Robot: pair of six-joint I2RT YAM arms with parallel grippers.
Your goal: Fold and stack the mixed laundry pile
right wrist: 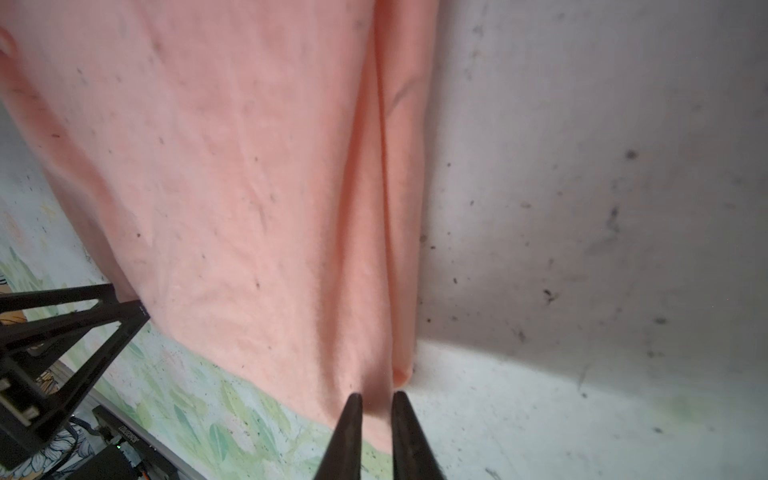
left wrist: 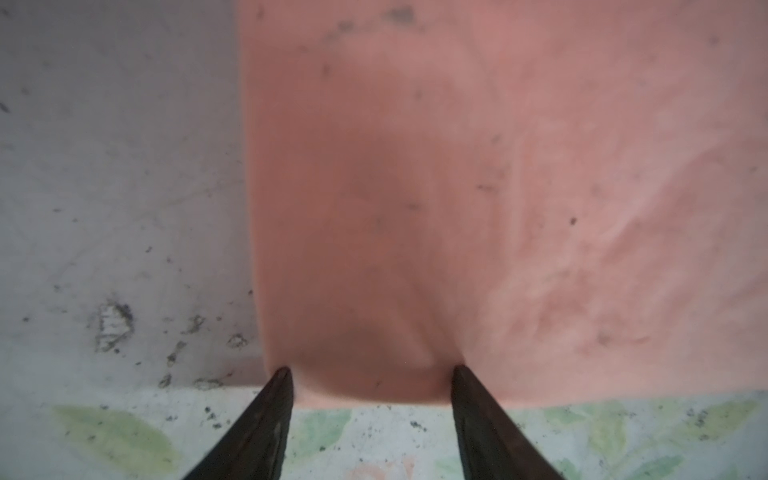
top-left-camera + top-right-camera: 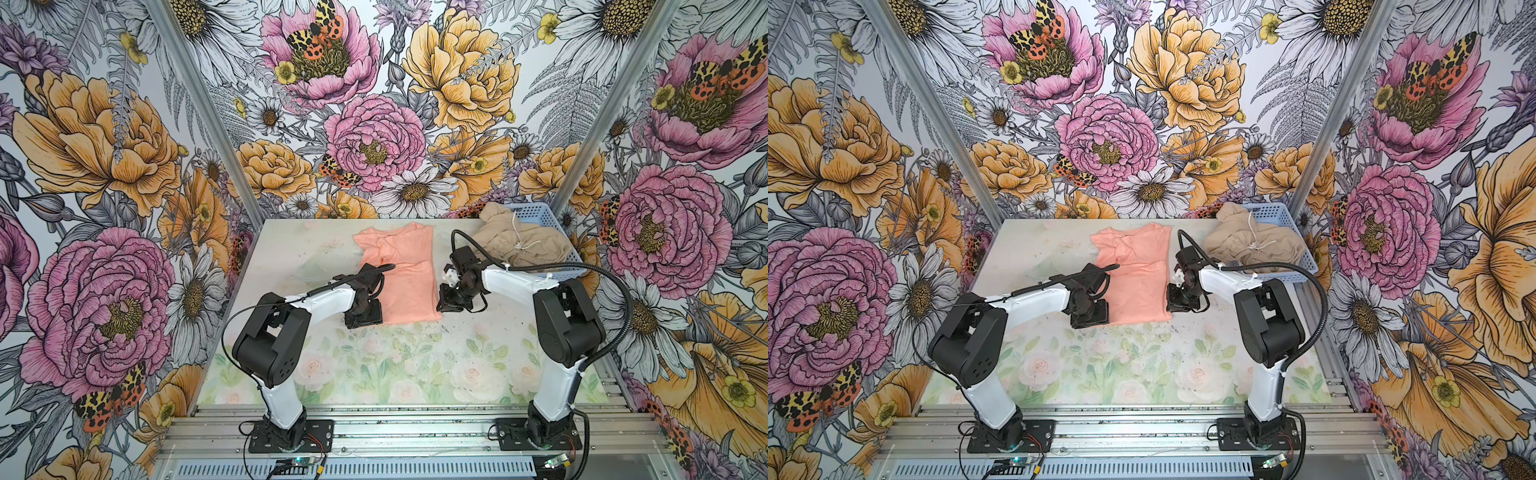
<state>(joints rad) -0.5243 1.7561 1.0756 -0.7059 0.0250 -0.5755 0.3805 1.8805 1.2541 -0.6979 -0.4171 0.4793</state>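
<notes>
My left end effector (image 2: 370, 372) stands spread at the bottom middle of its wrist view. Its fingers straddle the near left corner of the peach-pink T-shirt (image 2: 457, 187), tips touching the hem where it meets the counter (image 2: 104, 208). My right end effector (image 1: 376, 397) is almost pressed together, pinching a fold at the shirt's near right corner. In both top views the shirt lies flat at the centre of the frame, between my two arms, its far end rumpled. Beyond it, at the upper right of the counter, the beige-tan garment (image 3: 519, 245) with its white drawstring (image 3: 517, 230) is heaped in the light blue basket (image 3: 538, 212).
</notes>
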